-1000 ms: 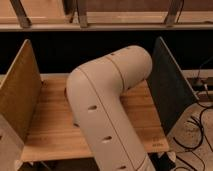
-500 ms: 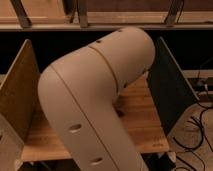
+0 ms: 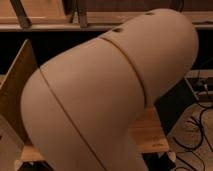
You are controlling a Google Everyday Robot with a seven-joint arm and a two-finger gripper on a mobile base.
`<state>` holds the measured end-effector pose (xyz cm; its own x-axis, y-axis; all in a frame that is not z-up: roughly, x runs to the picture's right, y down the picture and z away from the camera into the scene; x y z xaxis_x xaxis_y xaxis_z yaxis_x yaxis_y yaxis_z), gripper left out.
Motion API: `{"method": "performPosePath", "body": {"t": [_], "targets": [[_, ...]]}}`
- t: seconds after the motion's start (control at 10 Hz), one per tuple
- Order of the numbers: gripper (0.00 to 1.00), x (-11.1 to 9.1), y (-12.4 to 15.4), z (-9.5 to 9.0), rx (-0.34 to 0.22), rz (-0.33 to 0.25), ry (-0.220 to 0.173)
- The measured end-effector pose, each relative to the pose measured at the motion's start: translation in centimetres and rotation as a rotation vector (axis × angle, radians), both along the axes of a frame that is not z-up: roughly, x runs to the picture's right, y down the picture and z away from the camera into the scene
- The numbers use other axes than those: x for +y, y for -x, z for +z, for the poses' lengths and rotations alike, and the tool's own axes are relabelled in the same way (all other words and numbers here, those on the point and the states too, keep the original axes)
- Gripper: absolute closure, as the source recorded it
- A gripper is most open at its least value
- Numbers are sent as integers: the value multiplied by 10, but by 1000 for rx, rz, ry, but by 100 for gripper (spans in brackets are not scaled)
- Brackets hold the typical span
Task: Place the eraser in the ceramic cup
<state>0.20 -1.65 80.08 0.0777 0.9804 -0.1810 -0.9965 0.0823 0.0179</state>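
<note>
Arm elbow (image 3: 110,95) blocks all: gripper, eraser, ceramic cup unseen behind it, grip unknowable. Eraser presumably light, grippy; pinch its sides.

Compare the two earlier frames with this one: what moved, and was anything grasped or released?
The arm swung closer to the camera; its pale elbow now fills much of the view and hides most of the wooden table. No grasp or release shows: the gripper is out of view, and neither the eraser nor the ceramic cup can be seen. The left wooden panel, dark right panel and floor cables stayed put.
</note>
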Motion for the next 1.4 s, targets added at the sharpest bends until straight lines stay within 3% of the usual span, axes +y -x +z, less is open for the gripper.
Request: {"method": "performPosePath", "body": {"t": [0.2, 0.4, 0.7, 1.0, 1.4], "targets": [[100, 0, 1, 0, 1, -2, -1], [100, -21, -10, 1, 16, 6, -46], [100, -107, -53, -19, 57, 33, -227], [100, -143, -75, -37, 60, 49, -320], [100, -145, -78, -39, 52, 54, -329]]}}
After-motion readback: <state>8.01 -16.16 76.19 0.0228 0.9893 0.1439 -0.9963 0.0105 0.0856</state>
